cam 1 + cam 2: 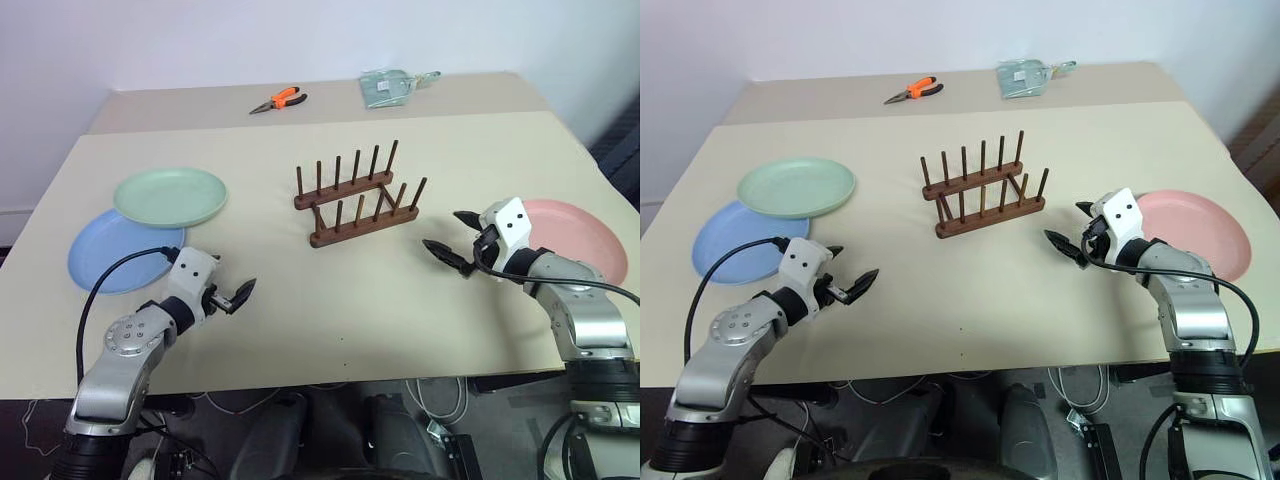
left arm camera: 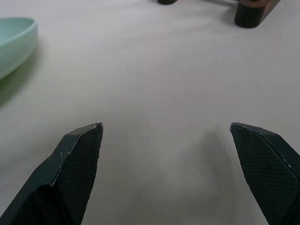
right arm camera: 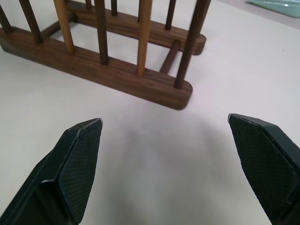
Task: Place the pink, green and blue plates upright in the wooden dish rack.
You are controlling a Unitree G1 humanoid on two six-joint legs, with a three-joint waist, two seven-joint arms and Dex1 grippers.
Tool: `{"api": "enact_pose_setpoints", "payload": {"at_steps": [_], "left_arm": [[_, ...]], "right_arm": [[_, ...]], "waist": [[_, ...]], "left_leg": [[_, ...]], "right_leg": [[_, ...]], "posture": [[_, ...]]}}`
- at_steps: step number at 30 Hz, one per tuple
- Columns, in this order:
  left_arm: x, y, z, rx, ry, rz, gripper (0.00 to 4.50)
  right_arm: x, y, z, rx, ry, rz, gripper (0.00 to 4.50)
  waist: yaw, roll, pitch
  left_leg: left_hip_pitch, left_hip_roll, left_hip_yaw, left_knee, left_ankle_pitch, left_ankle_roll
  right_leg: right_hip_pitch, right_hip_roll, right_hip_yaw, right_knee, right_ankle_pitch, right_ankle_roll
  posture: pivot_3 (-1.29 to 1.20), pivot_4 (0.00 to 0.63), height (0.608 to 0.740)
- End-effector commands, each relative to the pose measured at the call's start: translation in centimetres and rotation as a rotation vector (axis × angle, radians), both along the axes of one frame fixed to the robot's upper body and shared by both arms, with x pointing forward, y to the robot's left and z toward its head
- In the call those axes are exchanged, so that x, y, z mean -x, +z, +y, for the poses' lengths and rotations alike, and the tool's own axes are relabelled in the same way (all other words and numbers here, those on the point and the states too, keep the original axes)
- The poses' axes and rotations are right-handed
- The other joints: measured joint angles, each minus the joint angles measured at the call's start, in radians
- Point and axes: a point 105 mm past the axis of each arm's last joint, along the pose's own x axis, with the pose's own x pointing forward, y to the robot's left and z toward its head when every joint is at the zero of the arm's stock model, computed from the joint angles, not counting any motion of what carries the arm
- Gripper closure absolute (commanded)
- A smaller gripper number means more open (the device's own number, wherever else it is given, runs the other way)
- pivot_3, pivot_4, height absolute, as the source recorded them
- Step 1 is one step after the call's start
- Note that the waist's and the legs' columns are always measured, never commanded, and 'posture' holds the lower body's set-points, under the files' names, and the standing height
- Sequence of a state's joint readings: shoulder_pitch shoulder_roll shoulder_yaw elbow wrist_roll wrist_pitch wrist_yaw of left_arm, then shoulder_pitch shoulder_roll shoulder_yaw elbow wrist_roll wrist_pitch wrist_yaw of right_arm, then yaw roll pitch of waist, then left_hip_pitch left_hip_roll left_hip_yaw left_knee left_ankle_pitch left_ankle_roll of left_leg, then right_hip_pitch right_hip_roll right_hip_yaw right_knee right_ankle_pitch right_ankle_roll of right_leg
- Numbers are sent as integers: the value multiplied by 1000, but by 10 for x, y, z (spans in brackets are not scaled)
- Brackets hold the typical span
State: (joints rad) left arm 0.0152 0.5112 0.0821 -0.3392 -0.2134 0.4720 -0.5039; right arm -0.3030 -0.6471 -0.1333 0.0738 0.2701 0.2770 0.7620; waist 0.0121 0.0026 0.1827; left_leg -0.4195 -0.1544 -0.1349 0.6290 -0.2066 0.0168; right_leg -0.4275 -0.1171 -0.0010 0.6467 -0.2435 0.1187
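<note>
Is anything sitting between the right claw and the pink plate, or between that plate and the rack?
Nothing visible blocks either path. The pink plate lies flat just behind the open right claw, and only bare table separates it from the empty rack. The claw itself sits between plate and rack.

Left gripper (image 2: pixel 166 133) spread wide over table (image 2: pixel 154 84); green plate (image 2: pixel 14 42) beside (rim only).
</note>
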Motion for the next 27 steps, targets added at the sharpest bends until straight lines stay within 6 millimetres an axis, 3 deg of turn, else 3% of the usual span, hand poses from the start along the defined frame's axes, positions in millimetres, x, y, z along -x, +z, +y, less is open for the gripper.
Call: {"api": "enact_pose_setpoints", "payload": {"at_steps": [1,9,16,19,23,27], "left_arm": [[-1,4,-2,-3,-13,-28,47],[4,4,-7,10,-39,-20,47],[-3,7,-33,48,-209,4,47],[-20,1,-56,28,-318,36,47],[-60,-6,-94,0,-461,53,47],[-77,-8,-114,26,-516,64,47]], "right_arm": [[-1,18,6,1,20,-71,79],[0,19,17,8,33,-93,79],[18,11,43,-46,126,-27,79],[25,10,54,-57,136,-19,79],[33,14,60,-58,105,-51,79],[37,13,60,-60,82,-54,79]], "waist": [[0,0,0],[0,0,0],[2,0,0],[4,0,0],[18,-1,0],[9,-2,0]], "left_leg": [[0,0,0,0,0,0],[0,0,0,0,0,0],[0,0,0,0,0,0],[0,0,0,0,0,0],[-1,0,-1,2,0,0],[-2,-1,0,1,-1,3]], "right_leg": [[0,0,0,0,0,0],[0,0,0,0,0,0],[0,0,0,0,0,0],[0,0,0,0,0,0],[1,0,-2,0,0,0],[0,-1,-2,-2,0,1]], "posture": [[0,150,729],[0,150,729],[0,150,729],[0,150,729],[0,150,729],[0,150,729]]}}
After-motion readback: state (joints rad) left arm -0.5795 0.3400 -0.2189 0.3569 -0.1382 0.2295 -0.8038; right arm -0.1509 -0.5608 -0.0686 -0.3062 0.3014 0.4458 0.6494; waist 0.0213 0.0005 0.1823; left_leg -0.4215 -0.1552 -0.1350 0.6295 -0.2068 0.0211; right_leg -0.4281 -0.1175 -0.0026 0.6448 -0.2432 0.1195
